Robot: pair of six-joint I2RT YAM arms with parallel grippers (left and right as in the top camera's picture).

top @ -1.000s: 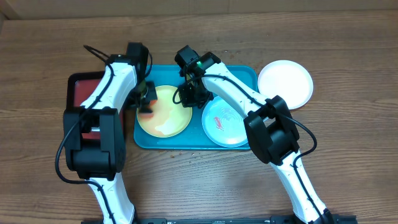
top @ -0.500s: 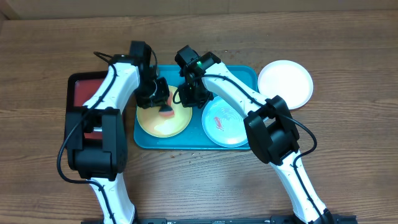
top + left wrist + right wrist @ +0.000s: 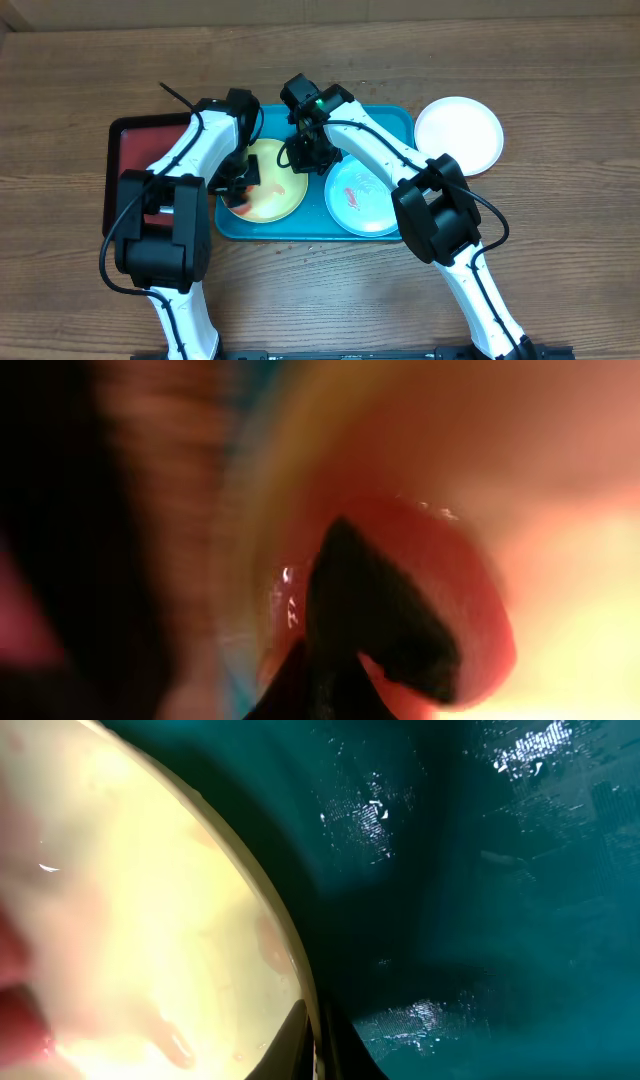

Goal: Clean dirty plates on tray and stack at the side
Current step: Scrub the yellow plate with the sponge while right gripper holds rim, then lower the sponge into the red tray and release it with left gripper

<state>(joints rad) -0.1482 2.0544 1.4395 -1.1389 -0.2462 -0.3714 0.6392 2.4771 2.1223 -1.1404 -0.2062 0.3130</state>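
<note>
One yellow plate [image 3: 275,190] on teal tray [image 3: 392,124]

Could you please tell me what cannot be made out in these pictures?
Left wrist view: blurred throughout; the reddish mass by the left gripper cannot be identified.
Overhead: the left arm covers the yellow-green plate's left edge and part of the red tray.
Overhead: the right gripper's fingers sit hidden under its wrist; whether they pinch the plate's rim is unclear.

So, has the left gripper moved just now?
Yes: the left gripper slid across the yellow-green plate from middle to lower-left rim, nearer the front edge of the tray.
</note>
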